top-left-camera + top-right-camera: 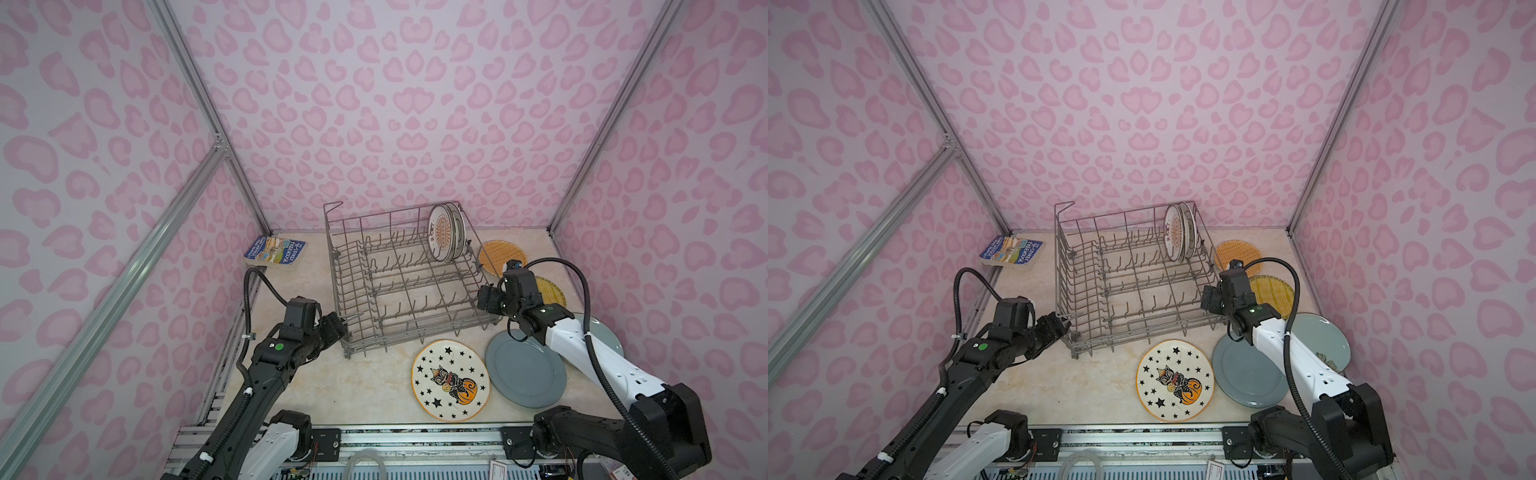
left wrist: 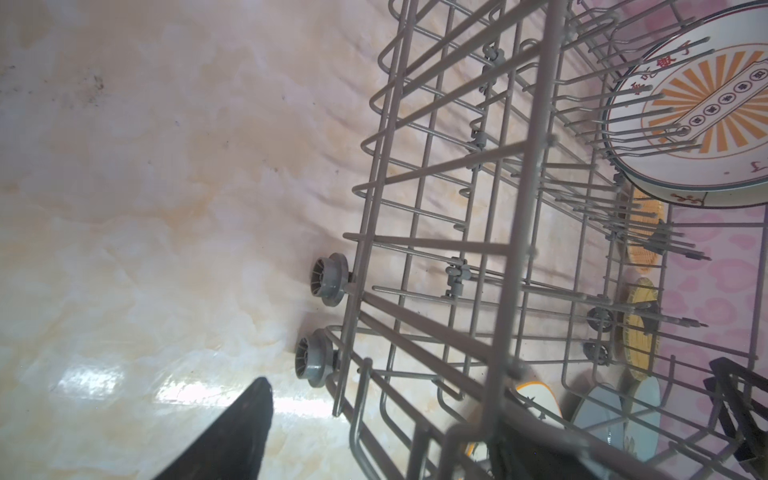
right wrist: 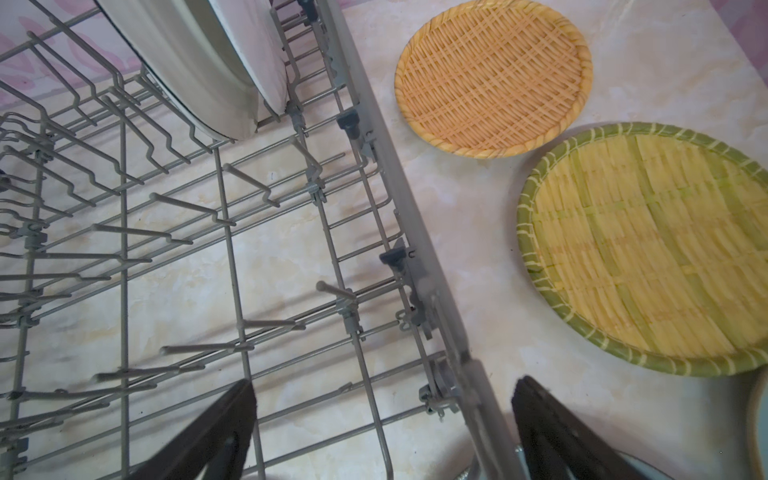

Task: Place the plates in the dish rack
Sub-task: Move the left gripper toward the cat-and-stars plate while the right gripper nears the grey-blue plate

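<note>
At table centre, toward the back wall, sits the rack (image 1: 399, 286) on the table (image 1: 311, 386). Three plates (image 1: 442, 235) stand on edge in its far right corner, close together among the tines.

Five other plates lie flat on the table, outside the rack:
- The orange plate (image 1: 500, 257) is just right of the rack's far right side.
- The yellow plate (image 1: 550, 291) is nearer than the orange one and partly hidden by the right arm.
- The cat plate (image 1: 451, 380) is in front of the rack's near edge.
- The grey plate (image 1: 525, 370) is just beside the cat plate, on its right.
- The pale plate (image 1: 1320, 336) is right of the grey one, with the right arm crossing over it.

The book (image 1: 275, 250) is in the far left corner, well apart from the rack.

The left gripper (image 1: 343, 323) is at the rack's near left corner. Its fingers are spread and straddle the rack's side rim, one outside and one inside. The outer finger is clear of the wire, so there is no grip.

The right gripper (image 3: 384, 386) is at the rack's right side near the front. Its fingers are wide apart with the rim wire running between them, one over the rack floor and one over the table. It holds nothing.
</note>
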